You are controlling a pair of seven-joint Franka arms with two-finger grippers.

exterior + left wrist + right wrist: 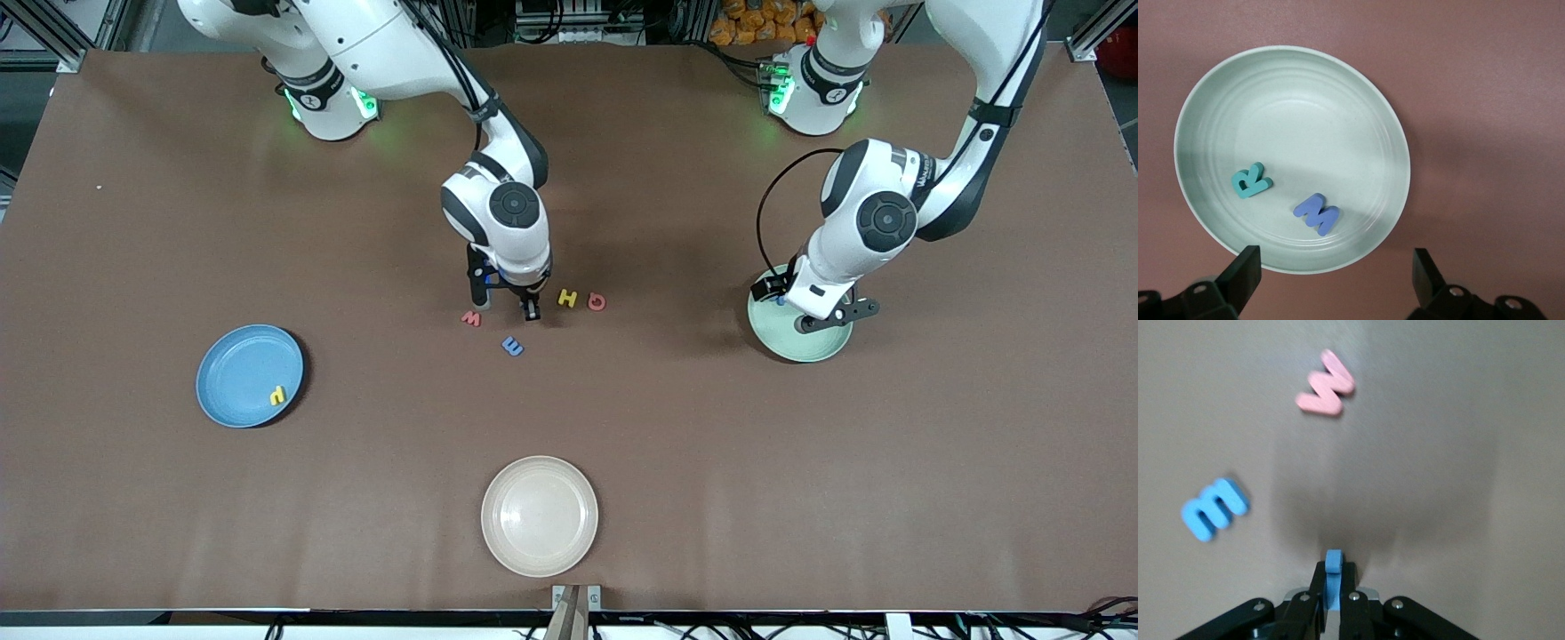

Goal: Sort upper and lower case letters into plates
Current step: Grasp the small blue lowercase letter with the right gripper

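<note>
The toy letters themselves are the only writing that reads clearly. On the brown table [133, 498], the front view shows a yellow H [567, 298] and a salmon letter [597, 302] side by side, with a salmon w [471, 318] and a blue m [512, 346] nearer to the front camera. A yellow letter [277, 395] lies in the blue plate [233, 356] toward the right arm's end. The right gripper [530, 309] stands low between the w and the H; only the right wrist view shows its jaws pinched narrow on a small blue letter [1333, 561], whose shape I cannot read. The left gripper [822, 316] hangs over the mint green plate [782, 342] with its jaws wide and holding nothing; the left wrist view alone shows a teal R [1251, 181] and a blue M [1317, 213] lying apart in that plate. A cream-white plate [540, 516] sits nearest the front camera.
</note>
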